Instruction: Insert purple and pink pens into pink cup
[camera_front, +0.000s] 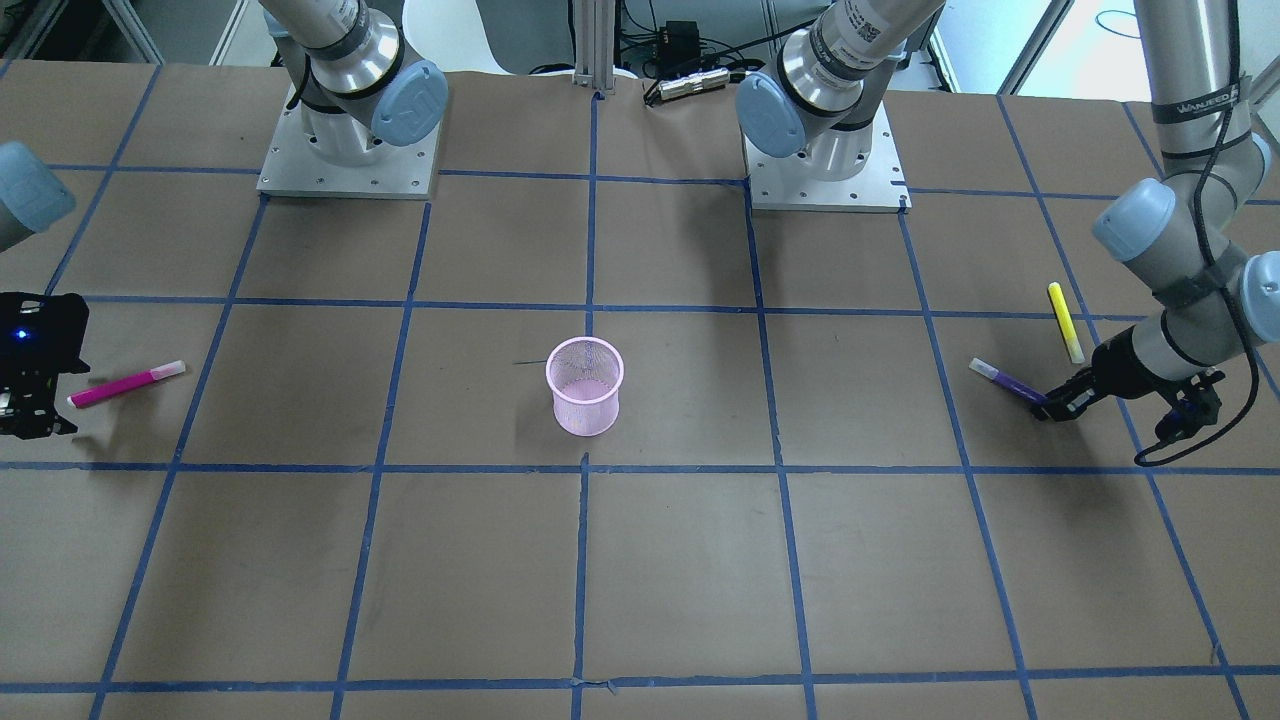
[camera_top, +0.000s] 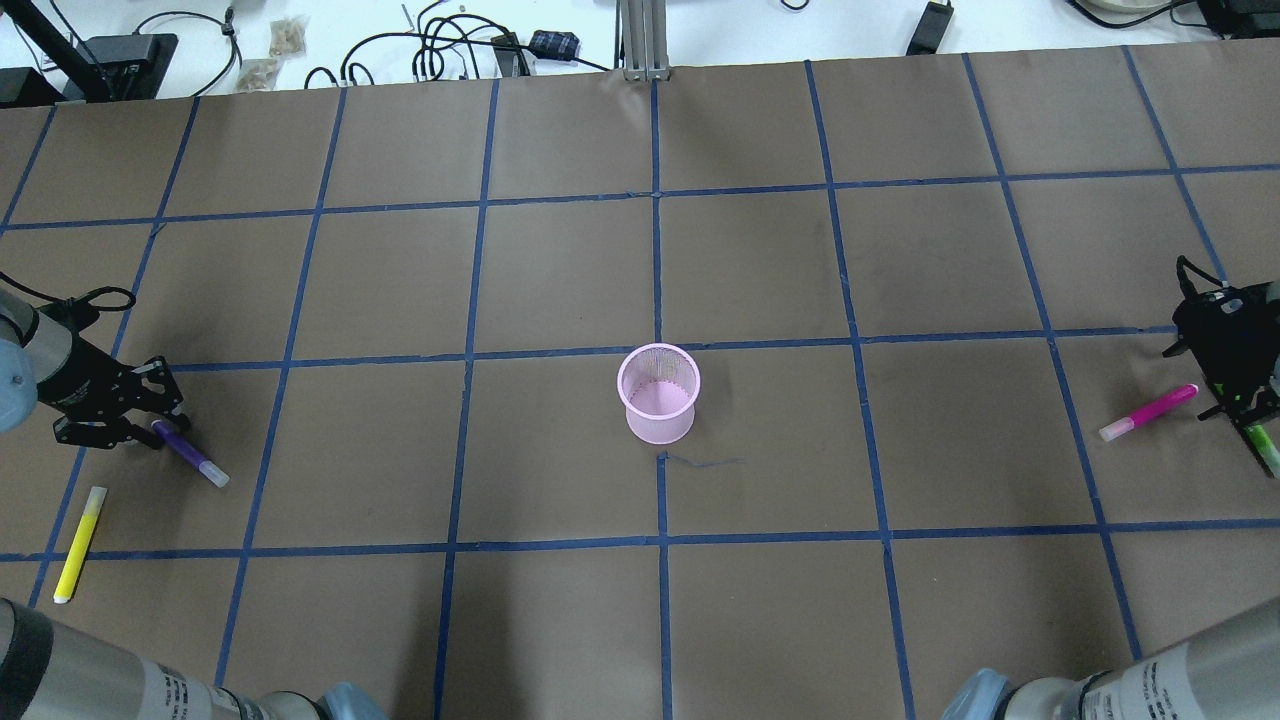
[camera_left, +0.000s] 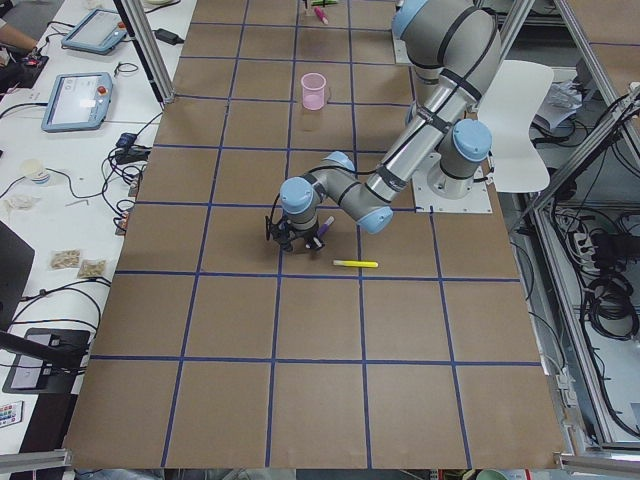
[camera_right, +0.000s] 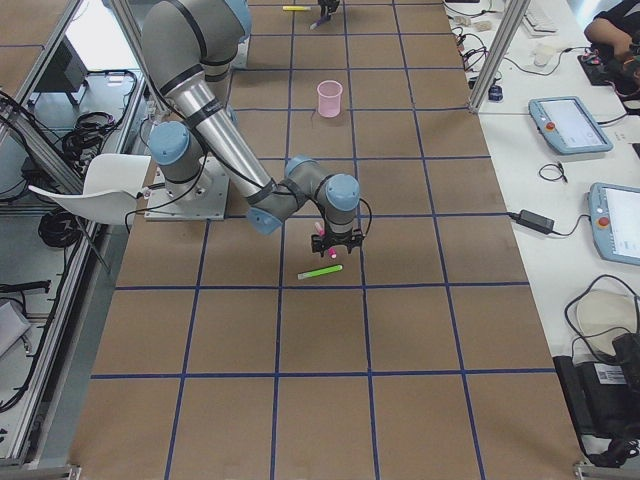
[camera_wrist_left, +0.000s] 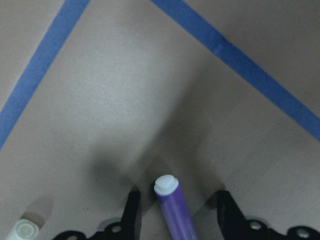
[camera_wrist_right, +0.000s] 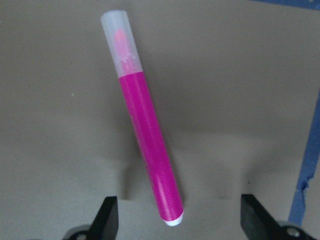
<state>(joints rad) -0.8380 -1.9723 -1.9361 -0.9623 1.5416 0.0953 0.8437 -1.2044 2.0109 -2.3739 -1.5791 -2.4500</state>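
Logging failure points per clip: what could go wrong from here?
1. The open left gripper straddles only one end of the purple pen, and the open right gripper only one end of the pink pen; gripped off-centre, either may swing.
2. The green pen lies beside the right gripper and could get knocked.
3. The pink cup looks like light mesh; a slanted pen might tip it.
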